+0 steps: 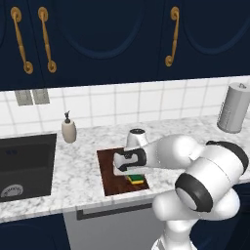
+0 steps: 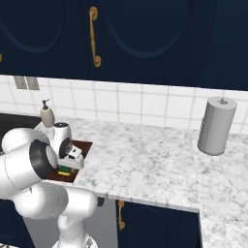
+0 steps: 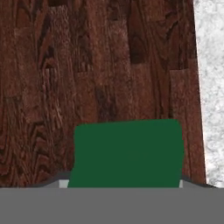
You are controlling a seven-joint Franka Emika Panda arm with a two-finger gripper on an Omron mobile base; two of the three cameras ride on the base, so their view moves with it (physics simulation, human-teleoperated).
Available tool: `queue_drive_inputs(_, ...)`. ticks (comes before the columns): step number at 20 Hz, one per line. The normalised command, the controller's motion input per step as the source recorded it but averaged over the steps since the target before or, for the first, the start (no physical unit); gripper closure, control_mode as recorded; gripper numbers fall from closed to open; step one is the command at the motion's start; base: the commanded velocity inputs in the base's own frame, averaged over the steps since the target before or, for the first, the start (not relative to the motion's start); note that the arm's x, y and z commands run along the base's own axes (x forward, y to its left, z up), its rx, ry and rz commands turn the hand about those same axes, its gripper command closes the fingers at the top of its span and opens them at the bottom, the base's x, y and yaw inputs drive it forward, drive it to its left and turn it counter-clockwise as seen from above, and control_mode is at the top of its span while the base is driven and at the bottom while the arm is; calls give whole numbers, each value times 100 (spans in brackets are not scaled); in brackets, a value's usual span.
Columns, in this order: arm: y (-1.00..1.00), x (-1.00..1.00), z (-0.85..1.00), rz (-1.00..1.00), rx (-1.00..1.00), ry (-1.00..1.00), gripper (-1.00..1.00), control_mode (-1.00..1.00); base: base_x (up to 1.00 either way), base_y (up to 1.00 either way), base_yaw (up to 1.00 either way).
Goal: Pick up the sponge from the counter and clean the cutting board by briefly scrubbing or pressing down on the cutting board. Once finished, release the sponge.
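The sponge (image 3: 127, 153) lies flat on the cutting board (image 3: 87, 65), directly beneath the gripper (image 1: 131, 172) and between its fingers — whether they clamp it, I cannot tell.

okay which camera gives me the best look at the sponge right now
The hand view: the sponge sits large at the bottom, its green top plain against the cutting board. The left base view shows it small, green over yellow, under the tool. The right base view gives just a sliver beside the arm.
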Motion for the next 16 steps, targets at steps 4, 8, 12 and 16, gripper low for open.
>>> queue_drive_inputs(4,0,28,-21,0,0,-17,100,-100,0,0,0)
queue_drive_inputs(8,-1,31,-39,0,0,-22,100,-100,0,0,0)
queue_drive_inputs(12,-1,54,-38,0,0,-21,100,-100,0,0,0)
queue_drive_inputs(16,-4,67,-19,0,0,-13,100,-100,0,0,0)
